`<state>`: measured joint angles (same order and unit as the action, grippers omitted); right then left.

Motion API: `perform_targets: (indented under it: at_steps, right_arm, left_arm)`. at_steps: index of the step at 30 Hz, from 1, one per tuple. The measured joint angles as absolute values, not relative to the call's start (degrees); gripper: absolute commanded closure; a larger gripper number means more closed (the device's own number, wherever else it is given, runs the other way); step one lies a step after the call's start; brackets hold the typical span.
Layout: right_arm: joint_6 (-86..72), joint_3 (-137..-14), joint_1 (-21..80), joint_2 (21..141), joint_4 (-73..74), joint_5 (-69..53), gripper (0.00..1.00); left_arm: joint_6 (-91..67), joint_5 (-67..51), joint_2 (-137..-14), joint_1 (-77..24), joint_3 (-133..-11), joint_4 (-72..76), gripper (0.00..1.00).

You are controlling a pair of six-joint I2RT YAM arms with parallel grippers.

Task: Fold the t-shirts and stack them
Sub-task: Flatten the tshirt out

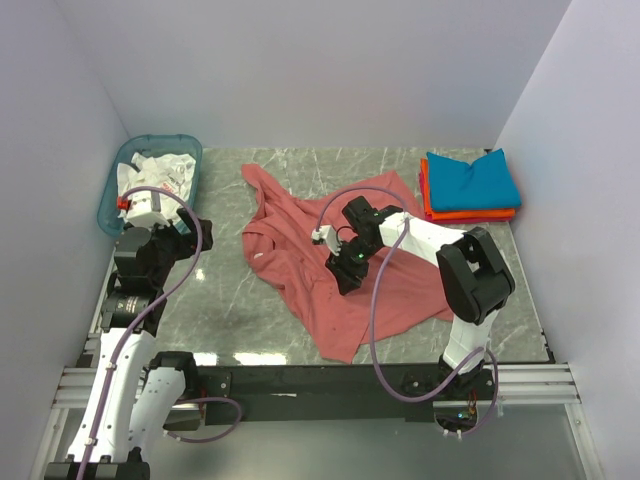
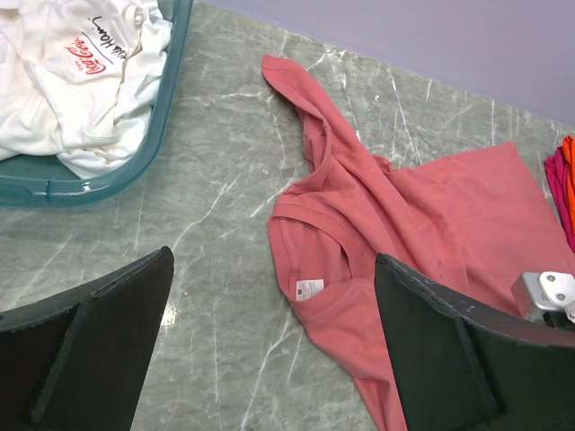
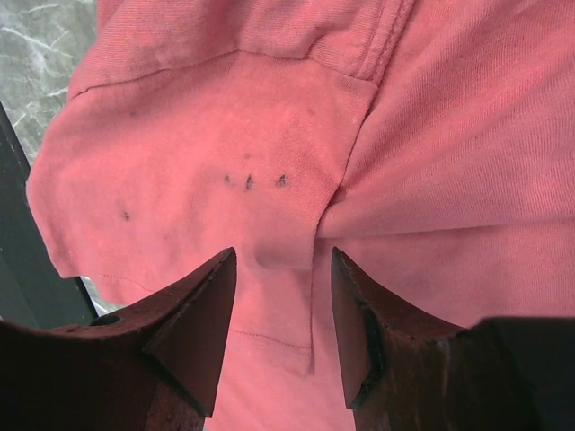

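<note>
Red shirt lies crumpled mid-table, soft, limp and light, so my right gripper, jaws half-apart astride a fold, should pinch that edge; left gripper gapes empty.

Cloth: dusty-red soft cotton t-shirt fills the frame, wrinkled, dark-specked.
Right gripper: dark fingers parted, a small fold between them.
Top left: grey marble tabletop.
</note>
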<state>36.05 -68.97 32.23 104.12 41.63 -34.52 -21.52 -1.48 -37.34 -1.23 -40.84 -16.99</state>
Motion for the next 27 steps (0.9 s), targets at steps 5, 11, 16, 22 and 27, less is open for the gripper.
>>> perform_targets:
  at_steps: [5, 11, 16, 22, 27]
  right_arm:
    - [36.32, -68.97, 32.23, 104.40, 41.65, -35.24, 0.50]
    - [36.97, -68.97, 32.23, 104.51, 41.78, -36.53, 0.56]
    - [37.21, -68.97, 32.23, 105.30, 41.87, -37.12, 0.62]
    - [37.06, -68.97, 32.23, 105.51, 41.91, -37.04, 0.72]
    - [36.56, -68.99, 32.40, 105.58, 41.93, -36.86, 1.00]
  left_arm:
    - [-21.52, -1.50, -37.34, -1.23, -40.84, -16.99, 0.00]
    - [-21.52, -1.61, -37.41, -1.23, -40.84, -16.99, 0.00]
    - [-21.56, -1.61, -37.41, -1.23, -40.84, -17.02, 0.01]
    - [-21.63, -1.63, -37.41, -1.23, -40.84, -17.02, 0.01]
    - [-21.65, -1.63, -37.39, -1.23, -40.84, -16.99, 0.01]
